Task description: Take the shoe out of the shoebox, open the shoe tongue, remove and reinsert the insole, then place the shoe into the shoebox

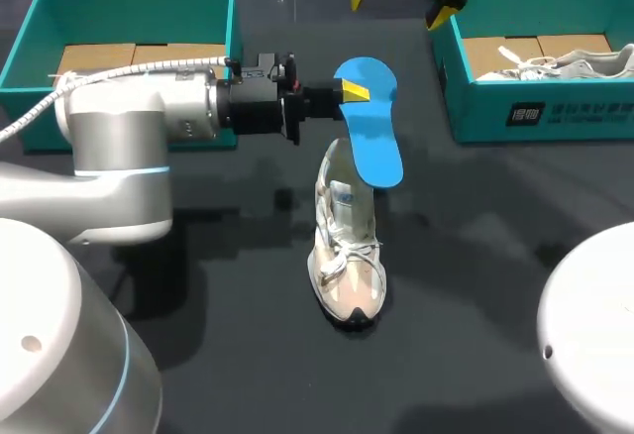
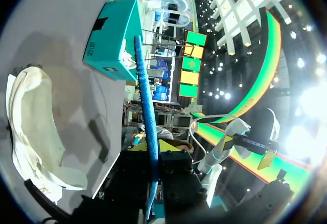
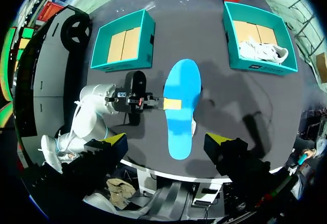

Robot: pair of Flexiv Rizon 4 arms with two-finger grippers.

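Your left gripper (image 1: 353,90) clamps the insole (image 1: 376,137) above the shoe (image 1: 347,256), right gripper (image 1: 398,0) gaping empty: removal looks done, so next slide it back inside.

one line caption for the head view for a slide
Left gripper holds the blue insole over the shoe.

- Head view: above and behind, looking down on the bench (image 1: 228,355).
- Left wrist view: close, edge-on along the insole (image 2: 145,106).
- Right wrist view: high overhead, facing down; shares insole, left-hand box (image 3: 122,65) and right-hand box (image 3: 260,66) with head view.
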